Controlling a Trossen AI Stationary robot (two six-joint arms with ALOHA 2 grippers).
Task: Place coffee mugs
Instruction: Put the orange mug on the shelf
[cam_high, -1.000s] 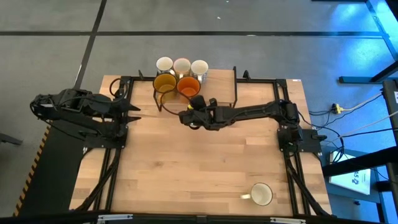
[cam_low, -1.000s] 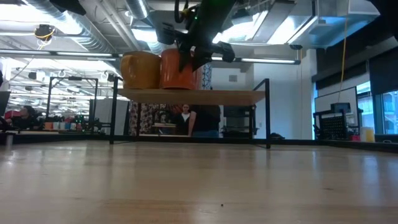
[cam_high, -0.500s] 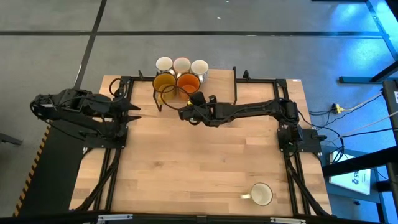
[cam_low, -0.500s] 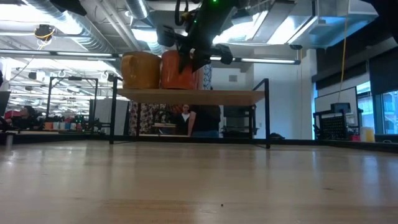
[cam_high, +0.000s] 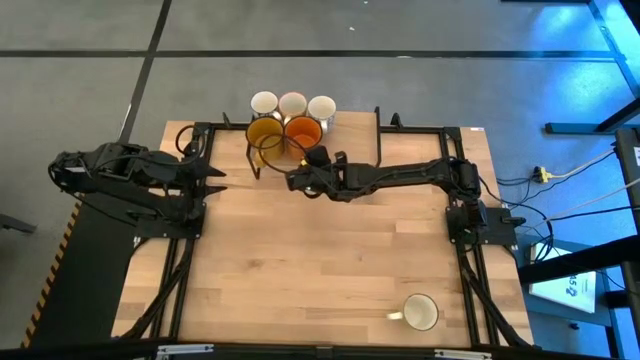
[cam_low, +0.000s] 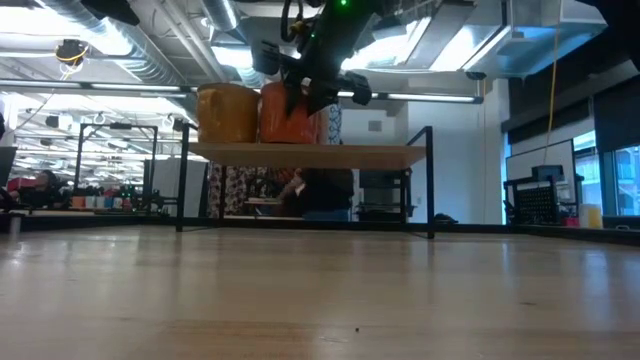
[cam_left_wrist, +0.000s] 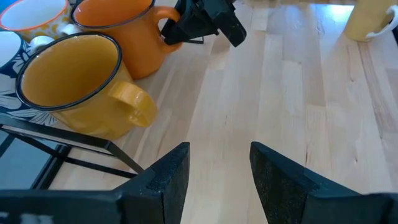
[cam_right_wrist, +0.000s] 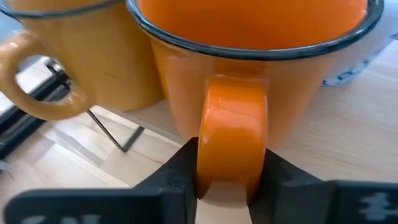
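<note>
Five mugs stand on a raised wooden shelf (cam_high: 350, 125) at the table's far edge. Three are white (cam_high: 292, 103), one is amber (cam_high: 266, 133) (cam_left_wrist: 68, 81) and one is orange (cam_high: 303, 131) (cam_right_wrist: 249, 37). A sixth, cream mug (cam_high: 421, 312) stands near the table's near right corner. My right gripper (cam_high: 306, 164) (cam_right_wrist: 231, 186) reaches in from the right and is shut on the orange mug. My left gripper (cam_high: 218, 175) (cam_left_wrist: 219, 162) waits open at the table's left side, touching nothing. My right gripper pinches the orange mug's side handle (cam_right_wrist: 231, 143) between its two fingers (cam_right_wrist: 177, 177), one on each flat side of the loop. The fingers come from the near side, slanting downward. The mug is upright, its base (cam_low: 290, 138) at the shelf top beside the amber mug.
The shelf stands on thin black legs (cam_low: 431, 180) above the table's far edge. Its right half (cam_high: 352, 130) is bare wood. The amber mug's handle (cam_left_wrist: 134, 106) sticks out toward the near side. People show in the room behind (cam_low: 320, 190).
My right gripper has moved a little toward the far edge, still shut on the orange mug's handle. It has carried the mug farther onto the shelf, level with the amber mug. The left arm has kept still.
</note>
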